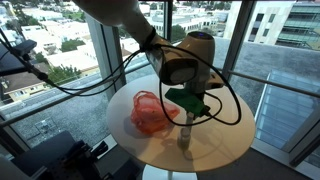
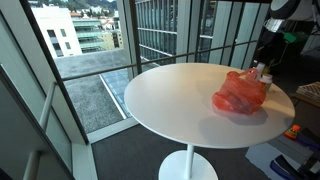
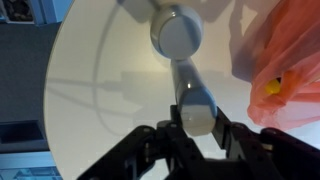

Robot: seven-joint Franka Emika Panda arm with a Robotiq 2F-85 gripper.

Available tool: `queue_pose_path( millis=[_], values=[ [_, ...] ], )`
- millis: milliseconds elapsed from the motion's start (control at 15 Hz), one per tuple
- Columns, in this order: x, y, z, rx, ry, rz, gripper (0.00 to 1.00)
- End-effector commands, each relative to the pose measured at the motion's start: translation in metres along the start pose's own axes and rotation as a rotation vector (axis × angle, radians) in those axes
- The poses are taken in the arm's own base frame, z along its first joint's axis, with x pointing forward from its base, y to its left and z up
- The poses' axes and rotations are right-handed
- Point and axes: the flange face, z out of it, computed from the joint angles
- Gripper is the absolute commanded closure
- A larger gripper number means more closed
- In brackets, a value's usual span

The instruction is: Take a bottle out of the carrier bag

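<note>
A pale grey bottle [image 3: 190,80] stands upright on the round white table [image 2: 170,100], next to a crumpled red-orange carrier bag [image 2: 240,93]. My gripper [image 3: 197,125] is above the bottle and shut on another pale bottle, with a finger on each side. In an exterior view the bottle [image 1: 185,135] stands just beside the bag [image 1: 150,115] under the gripper [image 1: 188,112]. In the wrist view the bag [image 3: 290,50] lies at the right edge, with something yellow [image 3: 272,87] showing through it.
The table [image 1: 215,150] stands by tall windows with a flat roof outside. Black cables [image 1: 80,80] hang from the arm. Dark equipment [image 1: 70,155] sits on the floor by the table. Small objects [image 2: 292,132] lie beyond the table's edge.
</note>
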Motion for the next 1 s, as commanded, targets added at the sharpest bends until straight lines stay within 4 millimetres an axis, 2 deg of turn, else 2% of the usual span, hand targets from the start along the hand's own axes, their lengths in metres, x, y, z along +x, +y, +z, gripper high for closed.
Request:
queue_pose_path(
  millis=[0, 400, 467, 667, 800, 933],
  values=[
    [0.004, 0.004, 0.006, -0.010, 0.006, -0.003, 0.89],
    [0.001, 0.003, 0.017, -0.006, -0.010, -0.007, 0.89],
    [0.001, 0.002, 0.018, -0.004, -0.012, -0.008, 0.85],
    [0.000, 0.001, 0.018, 0.000, -0.014, -0.013, 0.39],
    [0.000, -0.001, 0.017, 0.001, -0.012, -0.016, 0.27],
    [0.000, -0.003, 0.014, 0.008, -0.013, -0.022, 0.21]
  ],
)
